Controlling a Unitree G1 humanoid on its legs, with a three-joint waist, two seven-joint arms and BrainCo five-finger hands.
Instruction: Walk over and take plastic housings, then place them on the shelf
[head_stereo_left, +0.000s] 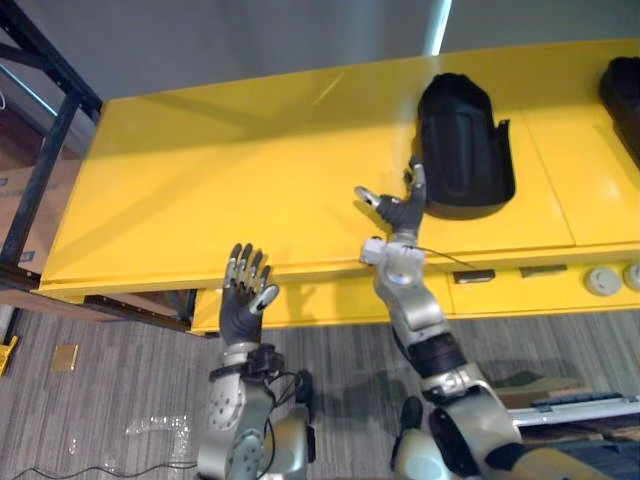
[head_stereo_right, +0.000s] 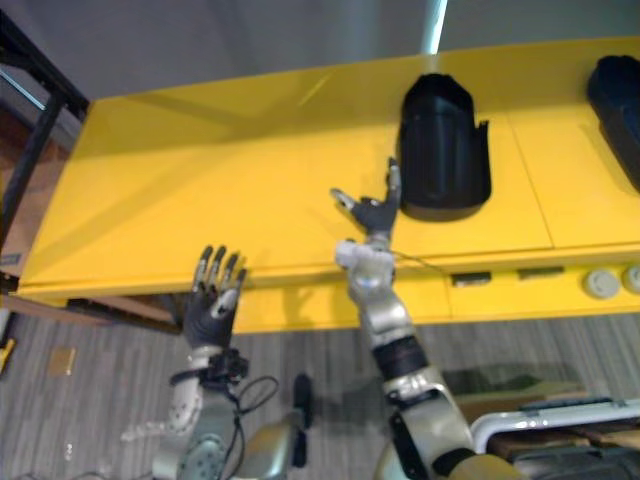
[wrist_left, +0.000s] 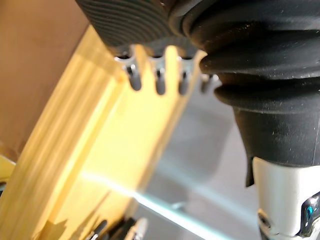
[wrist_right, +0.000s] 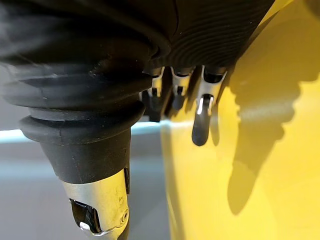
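Matt black plastic housing (head_stereo_left: 462, 150), glossy smooth yellow worktop (head_stereo_left: 250, 180), grey wood-grain floor (head_stereo_left: 120, 375)

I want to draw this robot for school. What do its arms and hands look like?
The arms are silver-grey with rounded joints. The left hand and right hand have slim silver fingers with dark tips and a separate thumb. A dark ribbed cover wraps each hand's back and wrist.

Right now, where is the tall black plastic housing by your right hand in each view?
Left eye view: black plastic housing, upper right of centre, just past the right hand.
Right eye view: upper middle, slightly right.
Left wrist view: yellow table.
Right wrist view: yellow table.
Shared landmark: that yellow table under it.
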